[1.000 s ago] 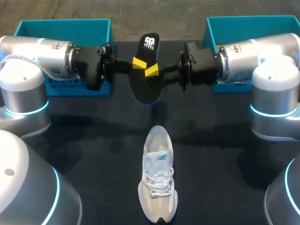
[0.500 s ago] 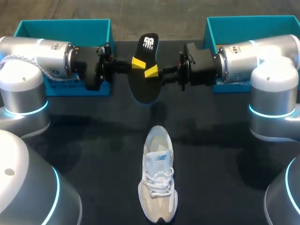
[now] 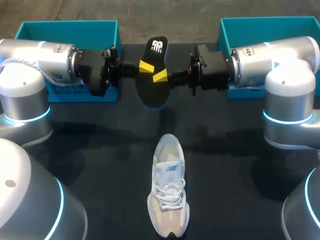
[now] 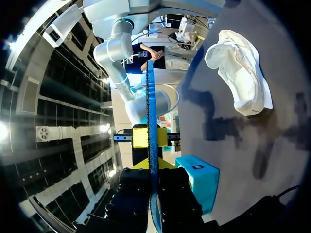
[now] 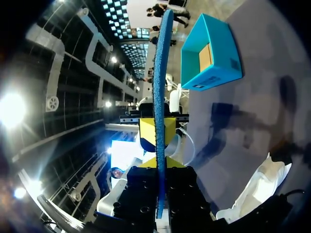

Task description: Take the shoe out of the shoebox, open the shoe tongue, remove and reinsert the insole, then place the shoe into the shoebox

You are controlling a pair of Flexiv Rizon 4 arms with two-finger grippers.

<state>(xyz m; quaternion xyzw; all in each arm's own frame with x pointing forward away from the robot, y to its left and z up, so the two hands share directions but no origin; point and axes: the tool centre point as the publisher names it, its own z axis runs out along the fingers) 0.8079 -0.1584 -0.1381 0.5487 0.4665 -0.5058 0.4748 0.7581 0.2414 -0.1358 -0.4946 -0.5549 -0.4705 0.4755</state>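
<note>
1. Insole (image 3: 152,75): black, with a white mark at its far end, held up off the worktop (image 3: 100,150) at the far middle, long axis running near to far.
2. Left end effector (image 3: 146,66): coming in from the left, clamped on the insole's left edge, yellow tips pressed on its two faces.
3. Right end effector (image 3: 160,76): coming in from the right, clamped on the insole's right edge, just nearer than the left one's grip.
4. In the left wrist view: insole (image 4: 151,111) seen edge-on as a thin blue strip running straight out between the tips of that end effector (image 4: 151,165), with the other arm's yellow tips just past them.
5. Same in the right wrist view: blue edge of the insole (image 5: 163,63) passing between the tips (image 5: 160,162).
6. Shoe (image 3: 169,200): white and grey, upright on its sole at the near middle of the worktop, laces up, lying near to far, well apart from the insole and from both arms.
7. Left box (image 3: 70,30): teal, open, at the far left corner, partly hidden behind the left arm.
8. Right box (image 3: 265,22): teal, open, at the far right corner, behind the right arm.
</note>
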